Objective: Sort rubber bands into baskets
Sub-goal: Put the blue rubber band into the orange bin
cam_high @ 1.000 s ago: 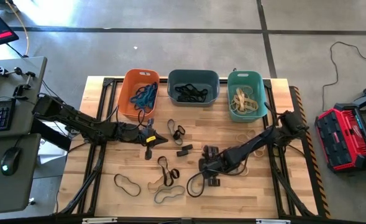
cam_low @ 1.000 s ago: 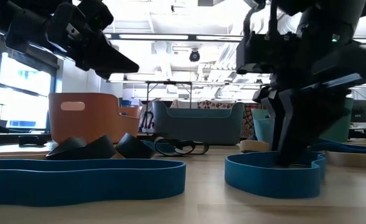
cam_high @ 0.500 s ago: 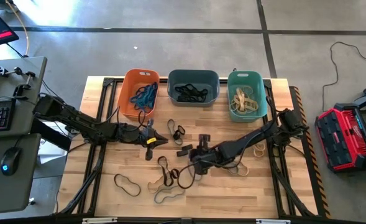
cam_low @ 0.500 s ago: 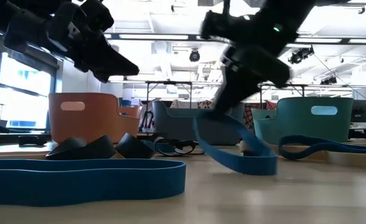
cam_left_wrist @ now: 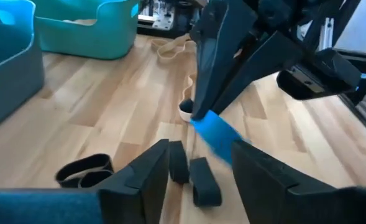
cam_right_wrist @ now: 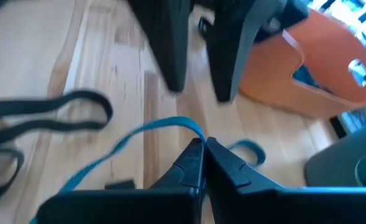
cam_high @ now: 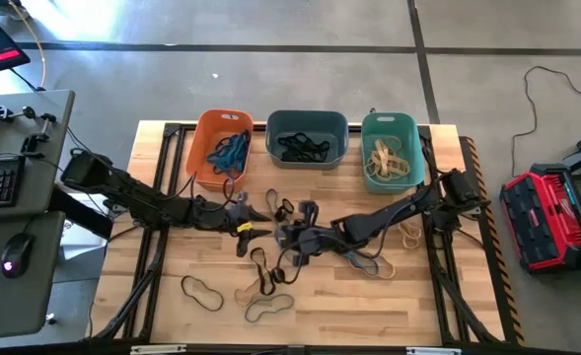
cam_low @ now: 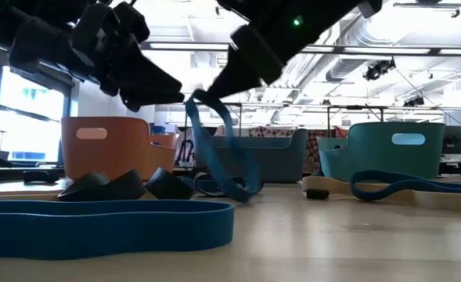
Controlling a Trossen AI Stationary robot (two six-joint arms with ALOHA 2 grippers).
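The right gripper (cam_right_wrist: 202, 149) had its fingers clenched on a blue band (cam_low: 218, 149), which dangled below them. Just beside it, the left gripper (cam_left_wrist: 198, 171) hovered, fingers spread. No writing was legible.

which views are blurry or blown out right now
Right wrist view: soft all over, the orange basket smeared. Left wrist view: the blue rubber band streaks. Low view: windows and ceiling lights glare, leaving both arms as silhouettes. High view: evenly lit, with bright glare on the floor at top left.
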